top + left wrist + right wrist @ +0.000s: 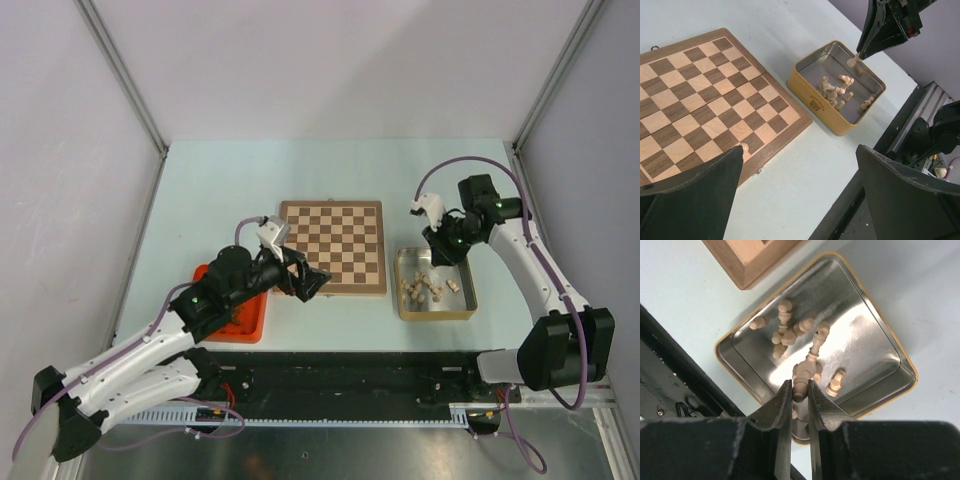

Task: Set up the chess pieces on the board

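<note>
Board [332, 246] lay mid-table, almost bare. Gold tin [437, 316] just beside it stocked loose chess pieces [425, 287]. Left gripper [305, 283] hung wide apart, empty, at the board's edge. Right gripper [800, 390] pinched one piece [800, 384] above the tin — presumably for transfer.

The board [332, 246] is seen at the middle of the pale worktop [230, 190]. A gold tin [437, 316] is set just apart at its 4 o'clock, with pale chess pieces [428, 288] scattered inside. A red tray [245, 325] lies at the board's 8 o'clock, largely covered by the left arm [150, 345]. The left gripper [310, 283] is held at the board's 7 o'clock corner. The right gripper [441, 256] is poised over the tin's 12 o'clock end.
</note>
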`<action>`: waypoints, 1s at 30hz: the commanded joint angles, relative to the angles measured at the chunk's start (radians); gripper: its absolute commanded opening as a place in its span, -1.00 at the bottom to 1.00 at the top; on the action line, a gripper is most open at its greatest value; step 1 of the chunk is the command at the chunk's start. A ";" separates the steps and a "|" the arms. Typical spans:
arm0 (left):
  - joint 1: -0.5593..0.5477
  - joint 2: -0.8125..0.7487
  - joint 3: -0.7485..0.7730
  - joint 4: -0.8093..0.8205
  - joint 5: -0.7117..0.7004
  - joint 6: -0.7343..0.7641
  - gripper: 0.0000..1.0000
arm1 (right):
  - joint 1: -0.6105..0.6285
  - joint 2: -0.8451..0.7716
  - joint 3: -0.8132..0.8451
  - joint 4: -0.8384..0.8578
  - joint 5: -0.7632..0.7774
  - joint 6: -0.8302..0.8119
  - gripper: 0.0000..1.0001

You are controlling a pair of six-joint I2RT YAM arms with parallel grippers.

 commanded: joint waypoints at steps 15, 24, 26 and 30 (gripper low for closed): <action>-0.004 -0.072 -0.033 -0.037 -0.063 0.039 0.99 | 0.213 0.169 0.228 -0.044 -0.039 0.046 -0.88; -0.004 -0.086 -0.051 -0.049 -0.082 0.044 1.00 | 0.302 0.285 0.332 -0.054 -0.025 0.060 -0.87; -0.004 -0.092 -0.056 -0.051 -0.088 0.046 0.99 | 0.313 0.305 0.363 -0.061 -0.024 0.060 -0.87; -0.004 -0.099 -0.065 -0.052 -0.102 0.047 1.00 | 0.347 0.351 0.414 -0.069 -0.018 0.071 -0.87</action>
